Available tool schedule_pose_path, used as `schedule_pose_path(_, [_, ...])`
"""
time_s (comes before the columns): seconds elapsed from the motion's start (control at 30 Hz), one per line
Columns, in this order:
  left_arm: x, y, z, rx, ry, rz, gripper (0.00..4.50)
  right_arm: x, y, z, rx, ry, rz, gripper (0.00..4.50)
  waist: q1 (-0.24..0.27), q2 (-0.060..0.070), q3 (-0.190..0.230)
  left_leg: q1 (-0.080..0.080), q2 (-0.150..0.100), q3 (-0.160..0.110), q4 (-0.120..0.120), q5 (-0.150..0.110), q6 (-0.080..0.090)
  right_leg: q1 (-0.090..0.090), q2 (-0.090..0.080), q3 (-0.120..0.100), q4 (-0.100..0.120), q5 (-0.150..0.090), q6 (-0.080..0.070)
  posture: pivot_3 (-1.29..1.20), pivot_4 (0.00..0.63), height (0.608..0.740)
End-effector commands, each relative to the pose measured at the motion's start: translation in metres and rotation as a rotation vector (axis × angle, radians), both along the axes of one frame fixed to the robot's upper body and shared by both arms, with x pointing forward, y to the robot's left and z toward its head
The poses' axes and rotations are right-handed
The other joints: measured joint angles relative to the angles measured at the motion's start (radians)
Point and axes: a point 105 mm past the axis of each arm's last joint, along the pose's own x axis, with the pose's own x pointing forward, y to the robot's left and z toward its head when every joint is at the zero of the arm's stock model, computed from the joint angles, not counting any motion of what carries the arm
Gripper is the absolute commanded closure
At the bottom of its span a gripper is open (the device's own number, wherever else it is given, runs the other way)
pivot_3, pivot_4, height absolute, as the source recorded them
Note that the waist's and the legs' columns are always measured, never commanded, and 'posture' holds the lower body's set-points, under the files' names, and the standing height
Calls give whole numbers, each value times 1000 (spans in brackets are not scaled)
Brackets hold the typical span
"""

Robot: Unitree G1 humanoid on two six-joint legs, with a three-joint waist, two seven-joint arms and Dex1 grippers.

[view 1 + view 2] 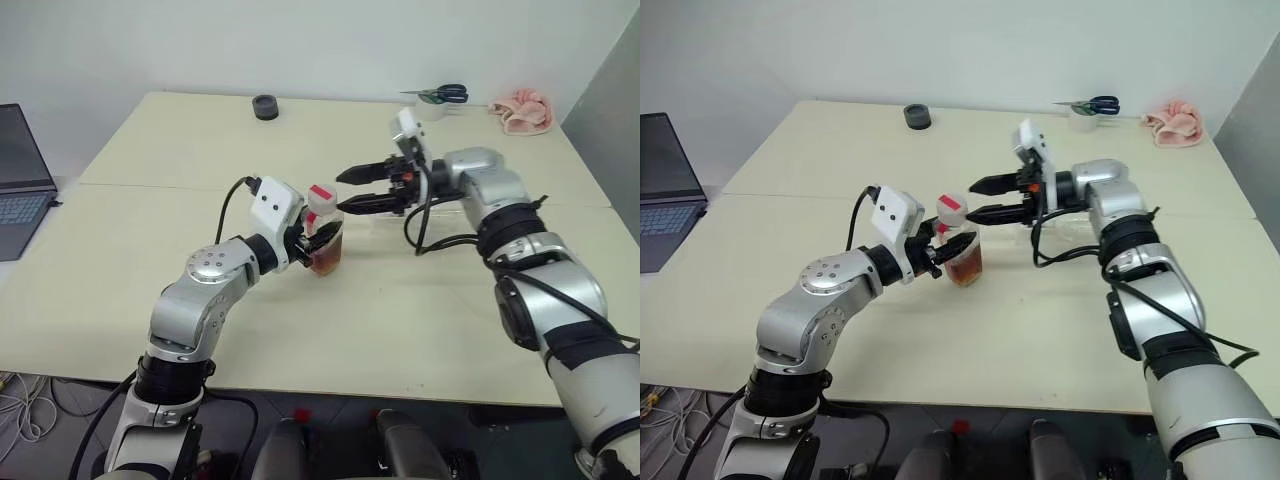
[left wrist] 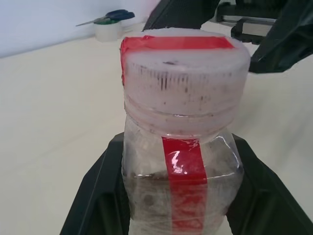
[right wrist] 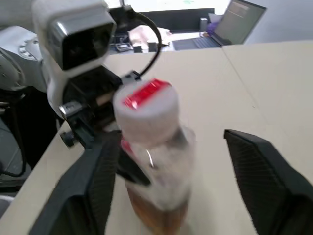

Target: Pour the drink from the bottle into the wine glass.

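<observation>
While your left tool [image 1: 312,240] clamps the bottle [image 1: 325,238] upright over the counter [image 1: 150,160], bring the open right tool [image 1: 352,190] squarely around the red-and-white cap [image 1: 321,196], then close before twisting it off.

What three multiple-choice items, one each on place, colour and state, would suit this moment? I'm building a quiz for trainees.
1. Where do the scissors lie?
A. far table edge
B. beside the laptop
C. under the bottle

2. What colour is the cloth?
A. blue
B. pink
C. black

3. How is the bottle held?
A. lying loose
B. by the right hand
C. by the left hand, cap on

Answers: 1 A, they rest at the far edge; 2 B, it is pink; 3 C, fingers flank its body while the right hand is open beside the cap.
</observation>
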Motion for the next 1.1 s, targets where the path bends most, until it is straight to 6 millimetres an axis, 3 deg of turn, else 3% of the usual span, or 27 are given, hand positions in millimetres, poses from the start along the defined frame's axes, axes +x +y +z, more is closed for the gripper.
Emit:
schedule_pose_path(0.03, [-7, -8, 23, -24, -96, -45, 2496, -2, -3, 13, 29, -58, 7, 0, -2, 0, 0, 0, 0, 0, 0, 0, 0, 0, 0, 0, 0, 0, 0, 0, 150, 740])
schedule_pose_path(0.23, [-7, -10, 22, -27, -92, -60, 2497, -20, -11, 16, 28, -120, 8, 0, 0, 0, 0, 0, 0, -1, 0, 0, 0, 0, 0, 0, 0, 0, 0, 0, 150, 740])
schedule_pose_path(0.33, [-7, -11, 21, -27, -88, -66, 2497, -38, -7, 19, 54, -142, -11, 0, 1, 0, 0, -1, 0, -1, 0, 0, 0, 0, -1, 0, 0, 0, 0, 0, 150, 740])
schedule_pose_path(0.53, [-7, -11, 20, -28, -85, -68, 2497, -50, 5, 31, 133, -138, -146, 0, -1, 0, 0, 0, 0, -2, 1, 0, -1, 0, 0, -1, 2, 0, 0, 0, 150, 740])
schedule_pose_path(0.7, [-6, -12, 20, -27, -84, -69, 2497, -51, 18, 34, 195, -108, -225, 0, -1, 0, 0, 0, 0, -1, 1, 1, -1, 0, 0, 0, 1, 0, 1, 0, 150, 740])
schedule_pose_path(1.1, [-7, -11, 19, -29, -84, -65, 2498, -48, 41, 19, 181, -87, -289, 0, -1, 0, 0, 0, 0, -1, 1, 1, -1, 0, 0, 0, 1, 0, 1, 0, 150, 740])
